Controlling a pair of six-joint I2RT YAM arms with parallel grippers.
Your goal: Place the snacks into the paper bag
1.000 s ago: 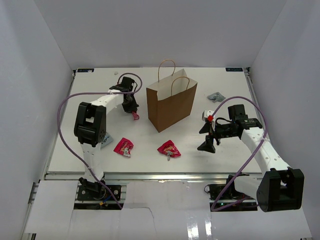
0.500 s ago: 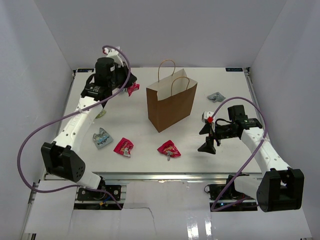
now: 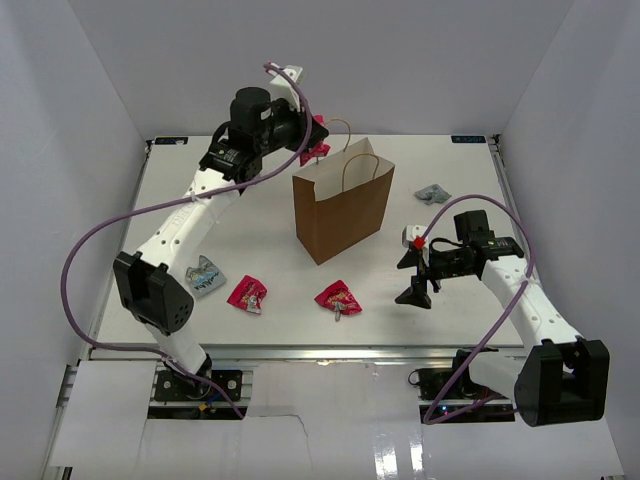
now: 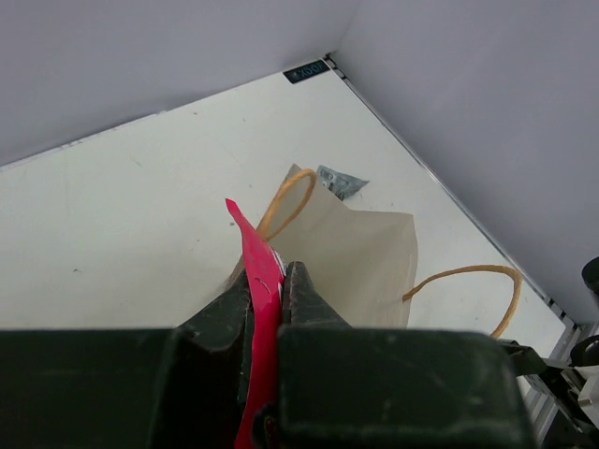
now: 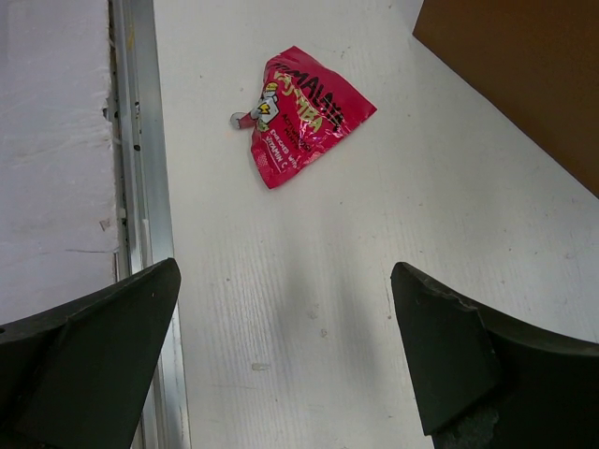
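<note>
The brown paper bag (image 3: 342,212) stands upright mid-table; its pale open mouth shows in the left wrist view (image 4: 360,262). My left gripper (image 3: 312,140) is raised just above and behind the bag's left rim, shut on a red snack packet (image 4: 257,290), which also shows in the top view (image 3: 318,138). My right gripper (image 3: 413,273) is open and empty, low over the table to the right of the bag. Two red packets (image 3: 247,294) (image 3: 338,298) lie in front of the bag; the second shows in the right wrist view (image 5: 304,112). A light blue packet (image 3: 204,277) lies at the left. A grey packet (image 3: 432,193) lies to the bag's right.
White walls enclose the table on three sides. A metal rail (image 5: 140,187) runs along the table's near edge. The left arm's purple cable (image 3: 100,240) loops out over the table's left side.
My left arm has lifted the red packet from the table left of the bag, swung it up and to the right, and now holds it above the bag's rim. The right arm has not moved.
</note>
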